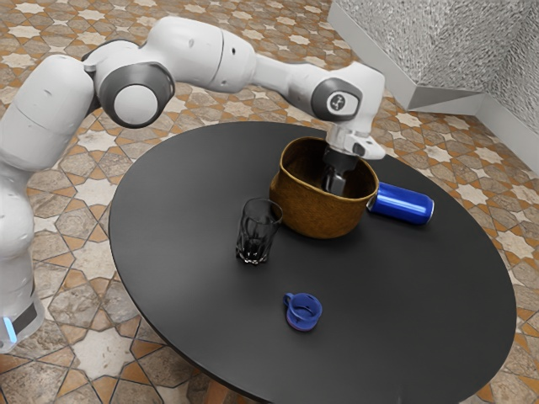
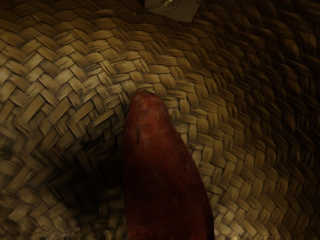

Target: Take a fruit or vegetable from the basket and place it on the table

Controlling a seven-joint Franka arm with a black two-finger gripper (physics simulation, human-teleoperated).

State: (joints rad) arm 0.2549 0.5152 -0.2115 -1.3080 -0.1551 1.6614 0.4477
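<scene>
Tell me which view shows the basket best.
The exterior view: it shows the basket's rim, its outer wall and where it stands on the table. The wrist view shows its woven inside up close, with a long reddish item in it.

The exterior view looks down at a slant, from well back beside my arm, across the round table; the wrist view looks closely from my gripper into the basket, which both share.
</scene>
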